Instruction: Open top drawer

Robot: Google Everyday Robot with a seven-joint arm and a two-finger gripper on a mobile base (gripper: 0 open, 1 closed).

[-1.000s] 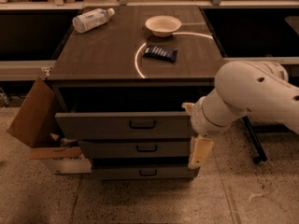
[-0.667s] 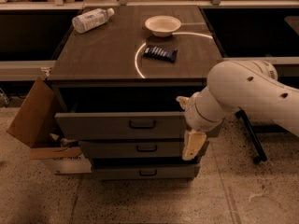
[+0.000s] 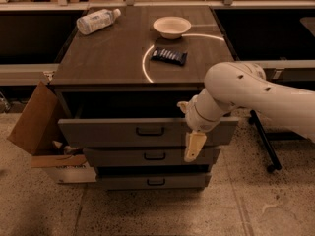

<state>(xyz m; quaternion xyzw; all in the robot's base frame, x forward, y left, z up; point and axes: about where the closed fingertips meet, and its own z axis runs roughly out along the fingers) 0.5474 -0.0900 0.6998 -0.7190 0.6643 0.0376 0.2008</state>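
The gripper, at 4 o'clock from the handle of the top drawer, covers part of that drawer's front. Its arm runs off the frame at 3 o'clock. The drawer's inside lies in deep shadow.

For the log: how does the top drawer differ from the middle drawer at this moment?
The top drawer has a wider, taller front than the middle drawer. The top drawer is pulled out farther, with a dark gap above it; the middle drawer sits further back beneath it. Both have grey fronts with a small black bar handle at centre. The gripper hangs before their right parts, clear of both handles.
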